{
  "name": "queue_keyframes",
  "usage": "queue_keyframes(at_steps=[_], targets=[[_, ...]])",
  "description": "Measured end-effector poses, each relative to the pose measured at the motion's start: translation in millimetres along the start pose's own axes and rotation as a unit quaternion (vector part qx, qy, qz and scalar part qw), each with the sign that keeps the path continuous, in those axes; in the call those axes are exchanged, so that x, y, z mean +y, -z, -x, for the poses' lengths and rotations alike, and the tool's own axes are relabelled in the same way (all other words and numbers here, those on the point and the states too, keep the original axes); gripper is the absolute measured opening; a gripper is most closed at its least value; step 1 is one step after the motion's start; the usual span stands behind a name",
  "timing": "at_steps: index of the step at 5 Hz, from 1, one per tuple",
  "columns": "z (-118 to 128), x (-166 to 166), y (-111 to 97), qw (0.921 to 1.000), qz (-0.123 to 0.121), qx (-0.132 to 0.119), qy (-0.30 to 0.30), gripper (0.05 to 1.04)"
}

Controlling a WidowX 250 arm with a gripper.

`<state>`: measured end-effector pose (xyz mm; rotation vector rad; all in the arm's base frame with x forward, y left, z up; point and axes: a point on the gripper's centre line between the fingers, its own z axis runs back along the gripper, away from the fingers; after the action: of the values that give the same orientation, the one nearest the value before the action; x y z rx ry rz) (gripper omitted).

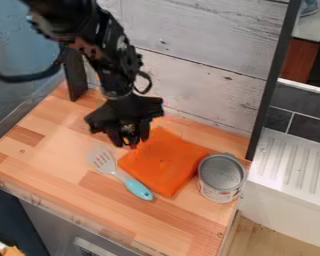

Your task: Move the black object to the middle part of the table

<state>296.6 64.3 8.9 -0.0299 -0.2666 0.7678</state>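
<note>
Evidently, the relation to be settled first is that between the black object and the tool (128,139), since one cannot be separated from the other with any certainty: against the black of the tool's lower end, a dark thing might easily be lost. Whether the tool is wide, narrow or closed on something cannot be told. It is seen low over the surface (66,140), by the upper left corner of the orange cloth (166,160) and just above the slotted head of the spatula (102,159), on the side toward the wooden wall (196,45). From there, the middle of the surface is judged to lie only slightly down the view, away from the wall, about where the spatula's neck and the left edge of the cloth are placed. If the black object is already held, only a short shift that way seems to be called for; if not, it has to be located before any closing is tried. The spatula slants down to the right, so its handle could be knocked, or the cloth dragged. The tin (221,177) is set farther right, at the cloth's edge, and is better left out of the path.
</note>
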Motion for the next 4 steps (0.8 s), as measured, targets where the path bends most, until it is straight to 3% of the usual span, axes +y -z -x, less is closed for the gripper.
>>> queue_keyframes(at_steps=[1, 2, 3, 4], targets=[[-25.4, 9.5, 21.5, 0.9991, -0.020, 0.010, -0.037, 0.532], [-46.8, 18.4, 35.7, 0.9971, -0.034, 0.002, -0.068, 0.532], [-47.9, 27.8, 51.4, 0.9950, -0.061, 0.012, -0.078, 0.532], [-48.3, 39.3, 66.7, 0.9924, -0.067, 0.035, -0.098, 0.532]])
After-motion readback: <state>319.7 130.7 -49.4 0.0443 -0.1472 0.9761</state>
